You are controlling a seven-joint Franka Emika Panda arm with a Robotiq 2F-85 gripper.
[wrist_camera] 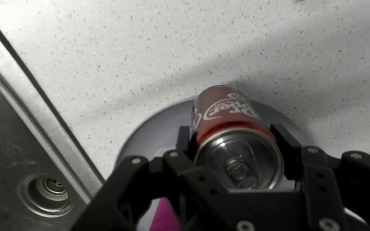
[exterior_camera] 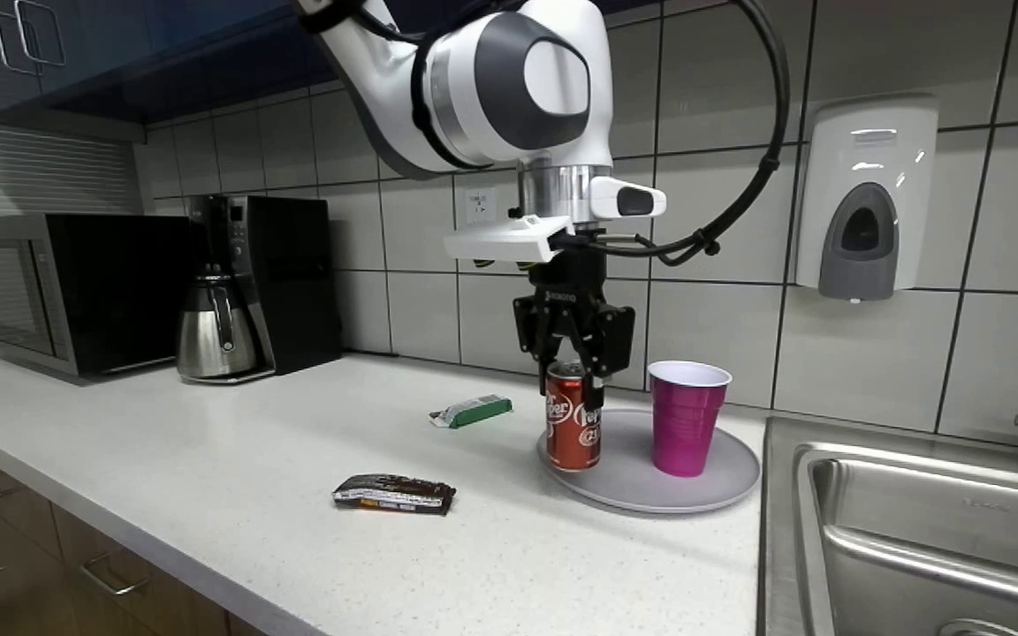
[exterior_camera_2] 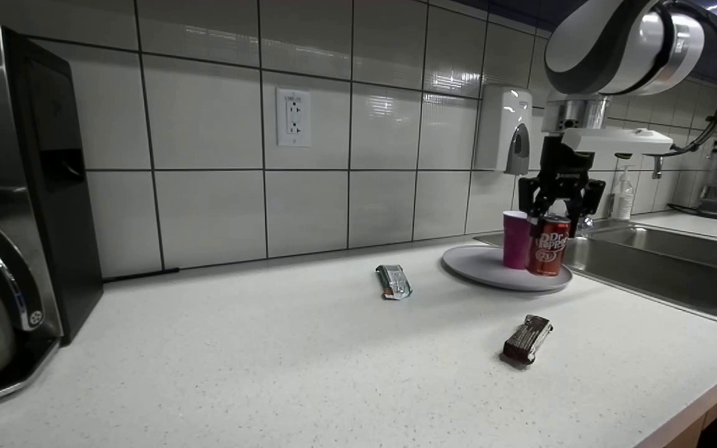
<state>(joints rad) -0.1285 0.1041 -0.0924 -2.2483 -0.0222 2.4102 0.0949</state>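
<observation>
A red Dr Pepper can (exterior_camera: 575, 446) stands upright between the fingers of my gripper (exterior_camera: 570, 393), over the left part of a grey plate (exterior_camera: 624, 499). In the wrist view, the black fingers (wrist_camera: 183, 136) press against both sides of the can (wrist_camera: 226, 106) near its silver lid. Its lower end overlaps the rim of the plate (wrist_camera: 153, 128) there. Whether its base rests on the plate or hangs just above, I cannot tell. Beside the can, a magenta cup (exterior_camera: 684, 428) with a white inside stands on the plate; only a sliver of the cup (wrist_camera: 164, 216) shows in the wrist view.
A green wrapped bar (exterior_camera: 474, 412) and a brown wrapped bar (exterior_camera: 394, 493) lie on the counter (exterior_camera: 253, 459). The steel sink (exterior_camera: 778, 548) borders the plate's side. A coffee maker (exterior_camera: 292, 274) and microwave (exterior_camera: 120, 283) stand farther off; a soap dispenser (exterior_camera: 871, 177) hangs on the tiles.
</observation>
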